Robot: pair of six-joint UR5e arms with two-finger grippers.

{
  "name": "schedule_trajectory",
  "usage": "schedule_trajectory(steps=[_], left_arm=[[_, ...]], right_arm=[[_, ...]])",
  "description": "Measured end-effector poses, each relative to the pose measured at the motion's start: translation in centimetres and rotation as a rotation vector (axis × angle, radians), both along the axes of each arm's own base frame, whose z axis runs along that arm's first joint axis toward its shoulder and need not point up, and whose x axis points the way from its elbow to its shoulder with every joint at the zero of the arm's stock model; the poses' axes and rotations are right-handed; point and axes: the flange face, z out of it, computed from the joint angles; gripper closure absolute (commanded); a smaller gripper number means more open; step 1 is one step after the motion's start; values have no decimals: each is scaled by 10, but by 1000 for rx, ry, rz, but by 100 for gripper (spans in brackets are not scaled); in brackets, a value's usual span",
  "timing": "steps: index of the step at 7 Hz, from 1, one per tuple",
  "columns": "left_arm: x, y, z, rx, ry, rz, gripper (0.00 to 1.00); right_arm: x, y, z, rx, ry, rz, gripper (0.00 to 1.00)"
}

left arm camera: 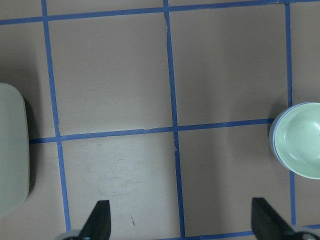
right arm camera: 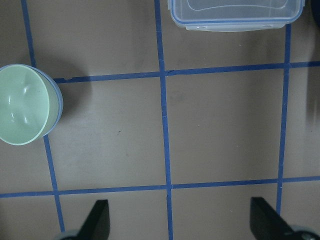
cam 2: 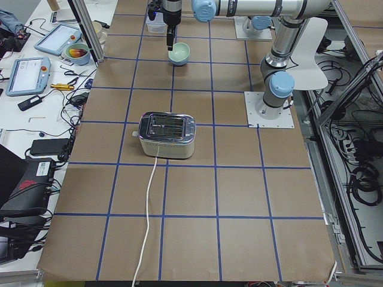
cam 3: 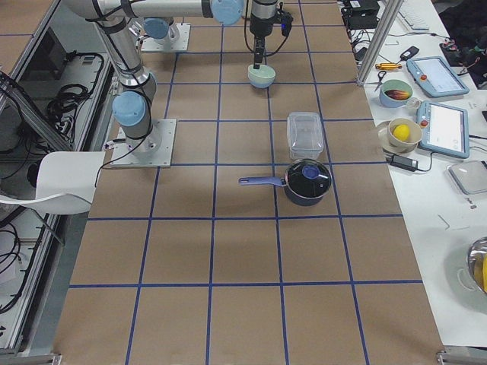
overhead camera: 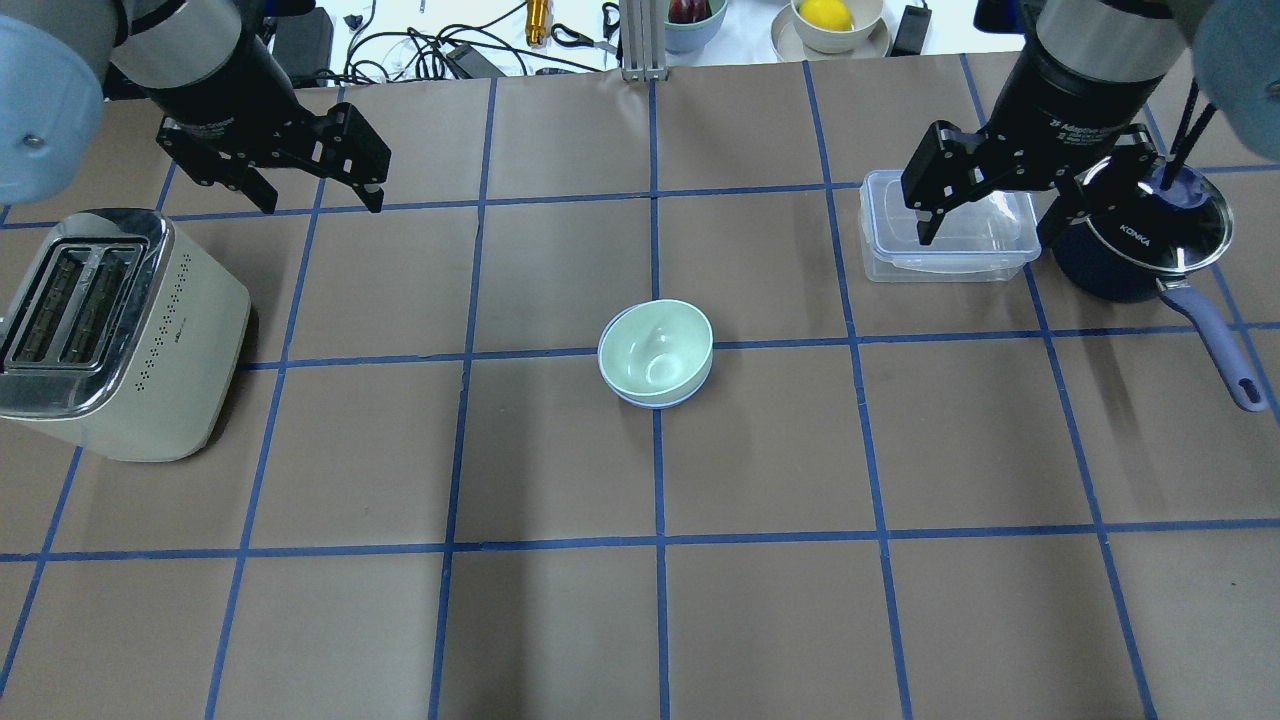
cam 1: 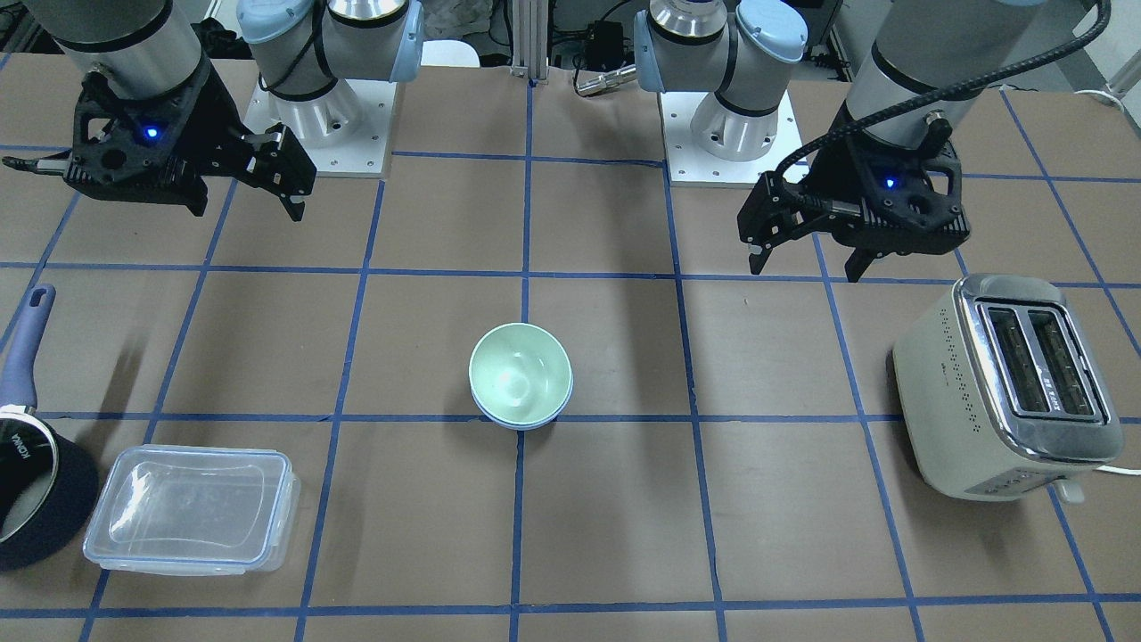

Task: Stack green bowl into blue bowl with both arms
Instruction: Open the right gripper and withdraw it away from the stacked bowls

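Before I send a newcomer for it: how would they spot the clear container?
Go to the robot's right end of the table, where the dark saucepan stands. The clear container lies beside it, nearer the green bowl. It alone is rectangular and see-through.

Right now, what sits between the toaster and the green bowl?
Nothing: the overhead view shows only bare taped table between the toaster and the green bowl.
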Motion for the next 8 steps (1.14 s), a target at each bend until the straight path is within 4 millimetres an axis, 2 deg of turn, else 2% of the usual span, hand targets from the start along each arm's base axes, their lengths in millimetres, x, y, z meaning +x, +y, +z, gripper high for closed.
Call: schedule_trajectory(steps=[8], left_arm=[[0, 5, 4, -6, -1, 1, 0]], right_arm=[[2, 0, -3, 6, -8, 3, 0]])
